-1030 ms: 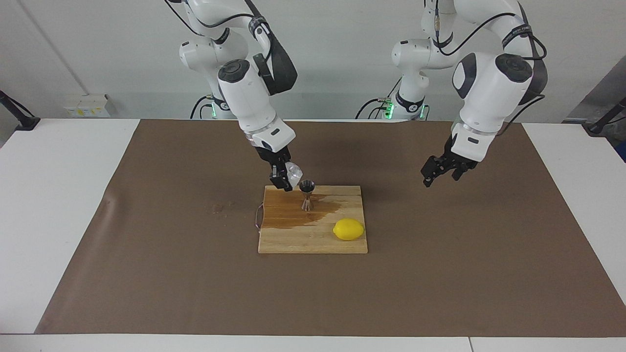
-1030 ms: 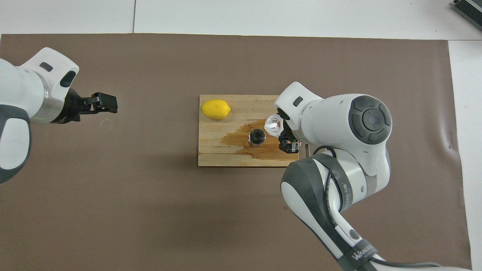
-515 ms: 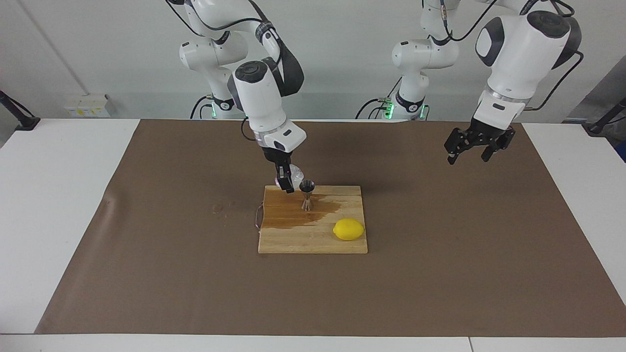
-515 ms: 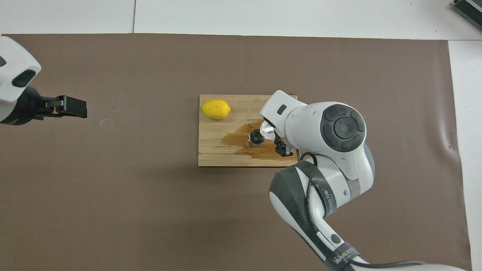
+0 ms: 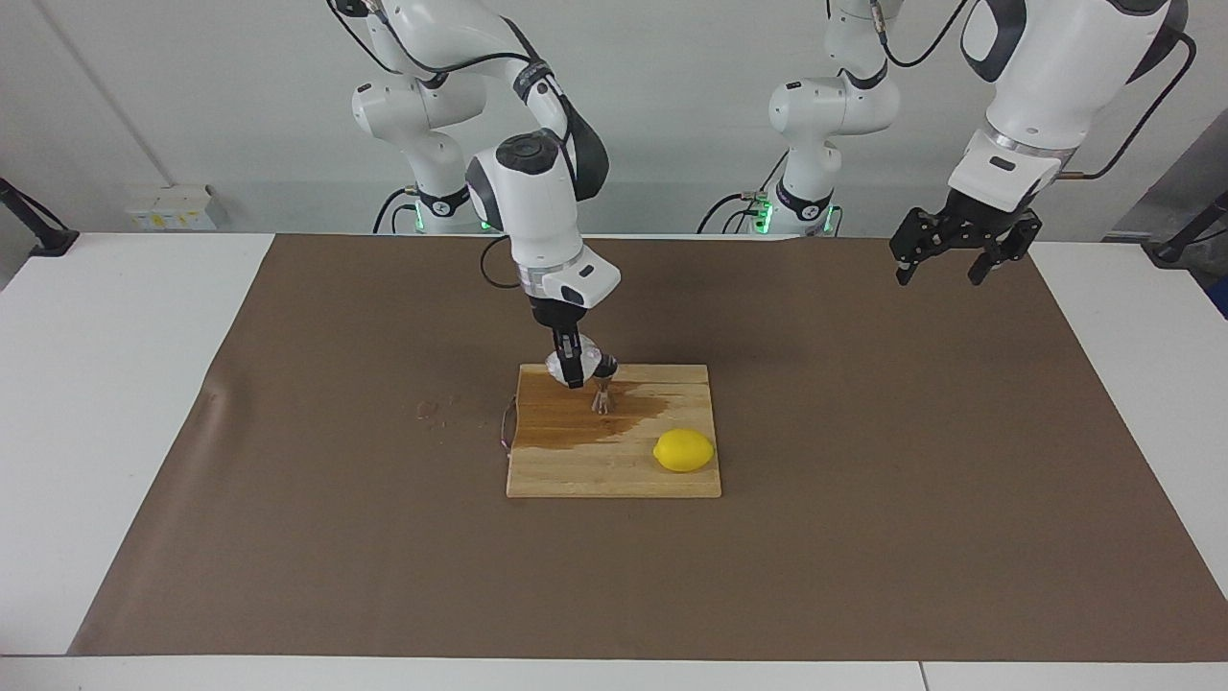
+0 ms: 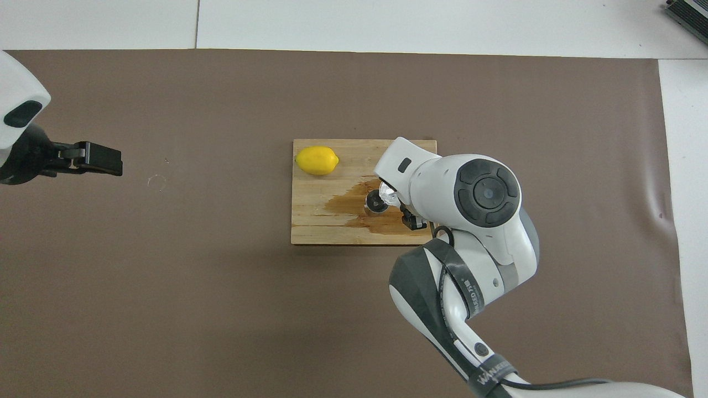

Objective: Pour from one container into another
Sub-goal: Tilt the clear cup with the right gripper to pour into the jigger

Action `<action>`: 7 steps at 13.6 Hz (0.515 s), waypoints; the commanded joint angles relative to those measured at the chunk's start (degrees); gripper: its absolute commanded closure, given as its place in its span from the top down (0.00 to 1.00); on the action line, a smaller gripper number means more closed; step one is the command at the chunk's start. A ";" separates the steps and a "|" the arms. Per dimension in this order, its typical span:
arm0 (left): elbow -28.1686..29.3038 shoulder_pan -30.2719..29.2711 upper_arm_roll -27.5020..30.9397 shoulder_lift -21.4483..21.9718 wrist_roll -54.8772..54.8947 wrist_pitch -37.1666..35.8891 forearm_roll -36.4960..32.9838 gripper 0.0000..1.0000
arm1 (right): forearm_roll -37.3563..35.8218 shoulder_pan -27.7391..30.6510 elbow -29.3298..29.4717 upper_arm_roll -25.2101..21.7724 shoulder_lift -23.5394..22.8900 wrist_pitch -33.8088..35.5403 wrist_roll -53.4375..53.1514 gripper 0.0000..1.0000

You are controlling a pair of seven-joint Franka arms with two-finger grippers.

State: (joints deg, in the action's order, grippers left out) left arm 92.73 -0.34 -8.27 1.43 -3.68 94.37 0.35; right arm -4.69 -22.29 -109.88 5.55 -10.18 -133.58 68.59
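cutting board, wood, mid tabletop on brown mat; wet stain across the part nearer the robots. jigger, steel, upright on the stain. clear cup, bumpy, tilted w/ mouth at jigger rim, gripped by right hand, closed on it, over the stain. lemon on board corner farther from robots, toward left arm's end. left hand open, empty, raised over mat at left arm's end, well apart from board; arm waits.
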 commanded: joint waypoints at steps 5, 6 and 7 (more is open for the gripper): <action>2.28 0.34 0.01 1.03 1.84 -1.20 -0.26 1.00 | -5.24 -1.61 -1.30 0.08 0.69 -0.89 -4.95 0.29; 2.19 0.34 0.01 1.04 1.84 -1.38 -0.26 1.00 | -6.72 -1.61 -1.39 0.16 0.69 -0.89 -6.09 0.29; 2.19 0.34 0.01 1.04 1.75 -1.38 -0.26 1.00 | -8.39 -2.57 -1.48 0.08 0.69 -0.89 -7.23 0.29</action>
State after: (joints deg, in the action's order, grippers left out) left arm 93.82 -0.31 -8.48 1.34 -2.49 93.62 0.35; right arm -9.43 -24.02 -110.13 5.55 -10.18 -133.58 64.73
